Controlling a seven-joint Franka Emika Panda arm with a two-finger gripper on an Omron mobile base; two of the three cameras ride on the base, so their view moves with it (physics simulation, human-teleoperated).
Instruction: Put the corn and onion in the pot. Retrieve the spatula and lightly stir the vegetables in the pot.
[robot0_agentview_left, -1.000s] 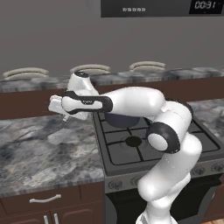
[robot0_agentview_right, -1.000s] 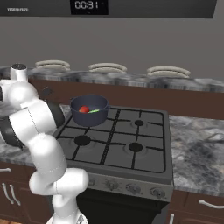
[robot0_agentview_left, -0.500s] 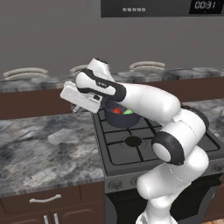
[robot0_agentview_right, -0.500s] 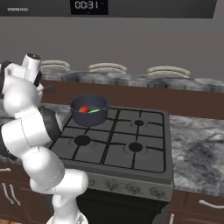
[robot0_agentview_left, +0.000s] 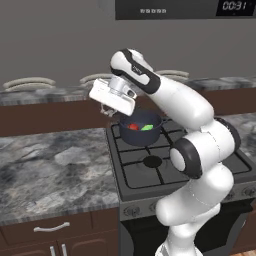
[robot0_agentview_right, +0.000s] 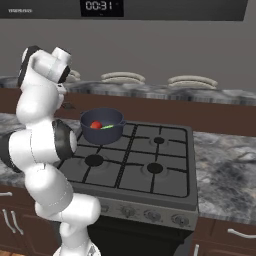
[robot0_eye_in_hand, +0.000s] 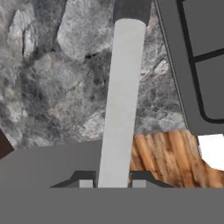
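Note:
The dark blue-grey pot (robot0_agentview_left: 140, 131) (robot0_agentview_right: 102, 127) stands on the stove's back left burner. The red-orange onion (robot0_agentview_left: 132, 126) (robot0_agentview_right: 96, 125) and the light-green corn (robot0_agentview_left: 147, 128) (robot0_agentview_right: 108, 127) lie inside it. In the left base view my gripper (robot0_agentview_left: 107, 111) hangs just left of the pot, above the counter's edge by the stove. In the hand view the gripper (robot0_eye_in_hand: 113, 183) is shut on the spatula (robot0_eye_in_hand: 122, 96). Its long light-grey part runs up from between the fingertips (robot0_eye_in_hand: 86, 182) to a dark end at the top.
A marbled grey counter (robot0_agentview_left: 50, 160) (robot0_eye_in_hand: 52, 65) lies left of the black stove (robot0_agentview_left: 150, 165) (robot0_agentview_right: 145, 160) (robot0_eye_in_hand: 197, 57). The backs of stools show behind the back counter. A microwave (robot0_agentview_left: 185, 7) hangs above. More counter (robot0_agentview_right: 225, 170) extends to the right of the stove.
The hand has risen and swung right from over the counter toward the pot, carrying the spatula. The pot and the vegetables have not moved.

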